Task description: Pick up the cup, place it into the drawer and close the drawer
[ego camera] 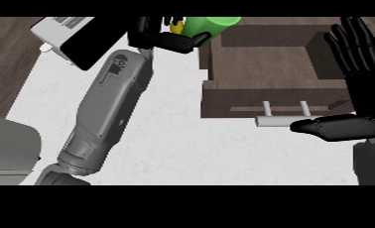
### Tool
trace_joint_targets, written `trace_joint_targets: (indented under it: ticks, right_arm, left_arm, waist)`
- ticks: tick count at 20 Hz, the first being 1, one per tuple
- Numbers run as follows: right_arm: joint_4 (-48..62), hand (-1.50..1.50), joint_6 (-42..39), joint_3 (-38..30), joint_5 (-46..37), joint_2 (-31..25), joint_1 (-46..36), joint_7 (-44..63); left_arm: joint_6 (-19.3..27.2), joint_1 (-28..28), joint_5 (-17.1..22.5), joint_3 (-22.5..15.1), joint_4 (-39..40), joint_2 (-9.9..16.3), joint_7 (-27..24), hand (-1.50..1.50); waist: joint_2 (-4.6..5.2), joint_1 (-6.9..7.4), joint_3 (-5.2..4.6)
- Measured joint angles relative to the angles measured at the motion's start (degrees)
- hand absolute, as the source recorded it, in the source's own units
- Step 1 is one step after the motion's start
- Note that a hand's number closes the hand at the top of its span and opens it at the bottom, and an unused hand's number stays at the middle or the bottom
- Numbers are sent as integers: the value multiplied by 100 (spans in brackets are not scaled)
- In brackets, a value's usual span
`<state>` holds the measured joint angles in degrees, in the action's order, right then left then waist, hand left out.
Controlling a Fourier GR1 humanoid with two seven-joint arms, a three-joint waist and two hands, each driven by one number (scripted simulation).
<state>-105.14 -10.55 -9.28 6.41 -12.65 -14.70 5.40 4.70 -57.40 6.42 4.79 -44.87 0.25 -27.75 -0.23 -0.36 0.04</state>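
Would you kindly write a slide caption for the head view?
Left hand holds the green cup beside the open drawer; right hand rests open by its handle.

Over at the far left, a white appliance (62,28) with a black panel sits on the pale marbled tabletop (176,142).

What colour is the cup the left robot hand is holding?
Bright green. The cup shows in the head view, gripped by the left robot hand beside the open drawer.
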Motion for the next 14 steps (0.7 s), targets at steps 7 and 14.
trace_joint_targets:
  ticks: [7,14]
  right_arm:
    - [-4,-150,-60,34,62,-11,-120,34]
    - [190,-150,-119,87,82,17,-298,-67]
  left_arm:
    - [1033,-1179,392,-634,864,-20,844,150]
    - [1483,-1950,686,-1115,2064,-24,1209,150]
  waist:
    - [53,-195,2]
    - [132,-413,7]
